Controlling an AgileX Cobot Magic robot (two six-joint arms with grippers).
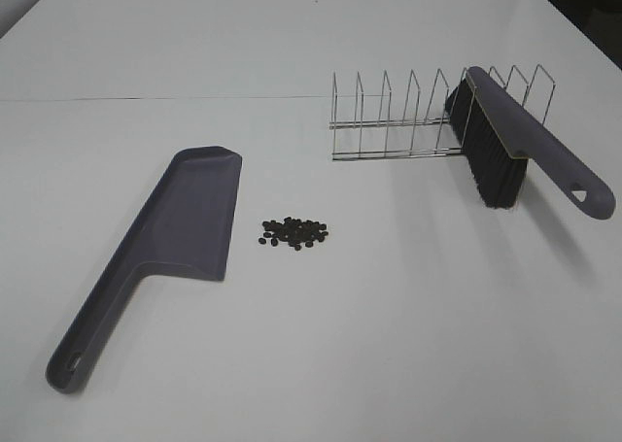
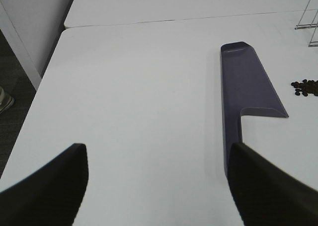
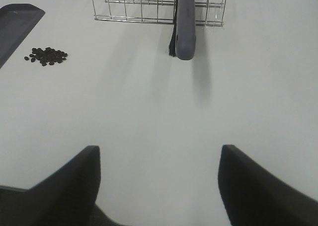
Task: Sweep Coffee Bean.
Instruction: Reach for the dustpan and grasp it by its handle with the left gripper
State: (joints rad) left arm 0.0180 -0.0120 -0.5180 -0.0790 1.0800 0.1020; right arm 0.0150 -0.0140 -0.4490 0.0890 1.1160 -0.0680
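The coffee bean [image 1: 293, 232] heap is a flat, loose patch of tiny dark oval beans, matte and nearly black. It lies on the smooth white desk [image 1: 408, 355]. The patch is longer than it is deep, with its long axis running left to right. Single beans are too small for me to tell which way each one points. The heap lies just right of the dustpan [image 1: 185, 214] without touching it, and well apart from the brush [image 1: 505, 146], which is far and to the right.

The dustpan is smooth grey-purple plastic with a shallow tray and raised rims. It narrows into a long handle with a slot hole at the near-left end. Its long axis runs from near left to far right.

The brush has the same plastic back and dense black bristles. It leans tilted in a thin wire rack [image 1: 389, 117], bristle tips down toward the desk, and the end of its handle with the hole points near and right.

My left tool [image 2: 157, 161] hangs over bare desk beside the dustpan handle. Its dark fingers [image 2: 54, 186] are spread wide and grip nothing. My right tool [image 3: 159, 159] is likewise spread wide and holds nothing, with the brush and rack far ahead of it.
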